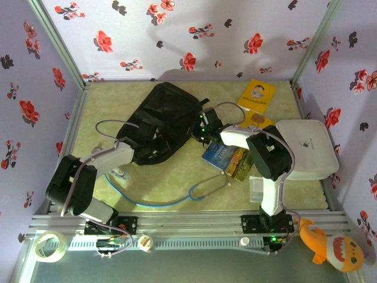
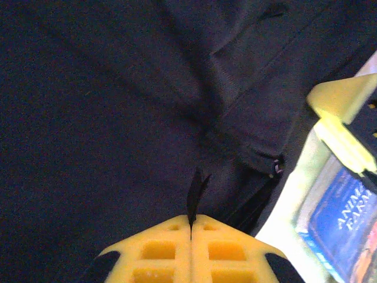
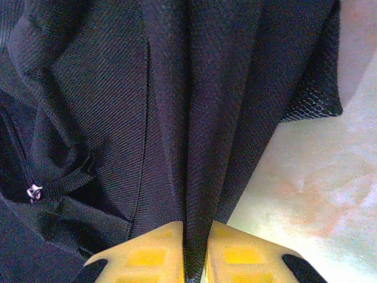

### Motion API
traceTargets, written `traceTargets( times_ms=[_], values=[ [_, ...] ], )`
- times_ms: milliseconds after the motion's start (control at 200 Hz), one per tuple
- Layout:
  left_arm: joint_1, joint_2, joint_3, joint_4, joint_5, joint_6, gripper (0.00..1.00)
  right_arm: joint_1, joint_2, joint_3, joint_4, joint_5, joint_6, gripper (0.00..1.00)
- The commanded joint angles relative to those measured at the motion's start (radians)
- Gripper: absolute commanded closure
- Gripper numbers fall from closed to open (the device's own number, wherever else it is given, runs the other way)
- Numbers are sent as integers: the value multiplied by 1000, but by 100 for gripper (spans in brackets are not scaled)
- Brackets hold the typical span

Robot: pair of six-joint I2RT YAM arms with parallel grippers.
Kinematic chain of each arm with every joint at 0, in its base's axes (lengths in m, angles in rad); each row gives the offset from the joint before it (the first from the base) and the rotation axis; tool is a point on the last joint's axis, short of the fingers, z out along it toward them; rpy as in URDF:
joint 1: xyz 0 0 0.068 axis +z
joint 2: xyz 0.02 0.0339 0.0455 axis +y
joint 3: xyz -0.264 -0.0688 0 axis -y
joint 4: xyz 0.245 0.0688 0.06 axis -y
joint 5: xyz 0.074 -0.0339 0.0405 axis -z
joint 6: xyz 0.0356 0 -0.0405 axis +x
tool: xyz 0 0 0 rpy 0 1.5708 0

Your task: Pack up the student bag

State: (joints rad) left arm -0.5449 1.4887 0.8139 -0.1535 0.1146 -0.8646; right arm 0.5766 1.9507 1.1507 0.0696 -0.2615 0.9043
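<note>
The student bag (image 1: pixel 159 121) is a big black fabric backpack lying left of centre on the table. My left gripper (image 1: pixel 138 141) is at its near side. In the left wrist view the left gripper (image 2: pixel 191 221) is shut on a thin black tab of the student bag (image 2: pixel 118 106). My right gripper (image 1: pixel 203 127) is at the bag's right edge. In the right wrist view the right gripper (image 3: pixel 195 247) is shut on a thick fold of the student bag (image 3: pixel 194 88), its yellow fingers (image 3: pixel 147 256) pressing either side. A zip pull (image 3: pixel 33 191) shows at the left.
A book with a blue and colourful cover lies right of the bag. A yellow booklet (image 1: pixel 256 95) sits at the back, a white rounded box (image 1: pixel 306 147) at the right. A blue stethoscope (image 1: pixel 165 200) loops along the front.
</note>
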Motion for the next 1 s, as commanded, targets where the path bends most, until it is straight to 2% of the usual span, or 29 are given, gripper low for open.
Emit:
traceTargets(
  times_ms=[0, 240, 460, 595, 705, 785, 990],
  values=[
    [20, -58, -15, -124, -131, 34, 100, -9, 27, 21, -121, 106, -38, 88],
    [53, -133, 8, -262, -201, 133, 100, -34, 67, 125, -203, 178, -134, 90],
    [91, -186, -1, -275, -194, 179, 100, -75, 102, 213, -195, 154, -183, 87],
    [81, -178, 36, -231, -89, 214, 100, -75, 48, 185, -148, 42, -112, 76],
    [50, -153, 68, -192, -27, 222, 100, -62, -38, 93, -66, -28, 11, 56],
    [22, -131, 94, -181, -12, 222, 100, -41, -101, 11, -23, -38, 104, 46],
    [-40, -86, 131, -162, -11, 217, 100, 26, -179, -144, 110, -51, 273, 38]
  ],
)
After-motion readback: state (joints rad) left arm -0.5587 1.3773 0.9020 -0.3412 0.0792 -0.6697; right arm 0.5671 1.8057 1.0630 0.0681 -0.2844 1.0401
